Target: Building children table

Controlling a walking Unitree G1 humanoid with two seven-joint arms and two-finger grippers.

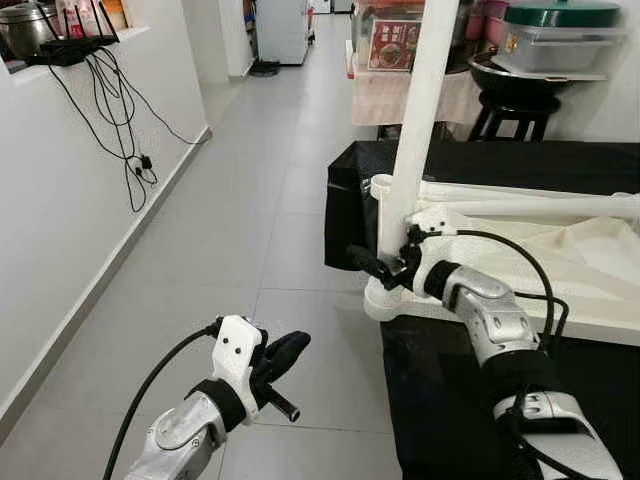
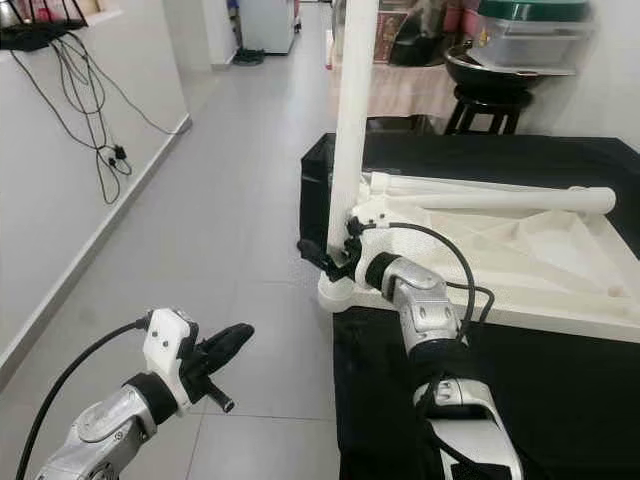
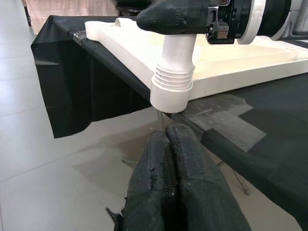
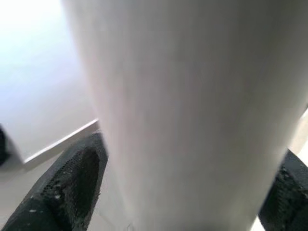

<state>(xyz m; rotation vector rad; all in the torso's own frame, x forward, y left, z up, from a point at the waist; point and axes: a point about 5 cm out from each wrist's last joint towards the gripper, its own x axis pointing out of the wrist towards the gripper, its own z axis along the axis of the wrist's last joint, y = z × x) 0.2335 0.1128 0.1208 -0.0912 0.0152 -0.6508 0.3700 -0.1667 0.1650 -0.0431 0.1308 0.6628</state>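
A white children's table top (image 1: 600, 300) lies upside down on a black-covered surface. A white table leg (image 1: 420, 100) stands upright in the threaded corner socket (image 3: 172, 89) at its near left corner. My right gripper (image 1: 385, 268) is open around this leg just above the socket, and the leg (image 4: 183, 120) sits between its black fingers (image 4: 72, 183). A second white leg (image 1: 530, 205) lies flat across the table top. My left gripper (image 1: 285, 355) is shut and empty, held at about table height to the left of the table and pointing at the socket; its closed tips (image 3: 171, 139) are below it.
The black cloth (image 1: 450, 400) hangs over the work surface's edge. A white wall (image 1: 60, 230) with dangling black cables (image 1: 120, 130) runs along the left. A black stool (image 1: 510, 110) and storage containers (image 1: 560, 40) stand behind. Grey tiled floor (image 1: 250, 200) lies between wall and table.
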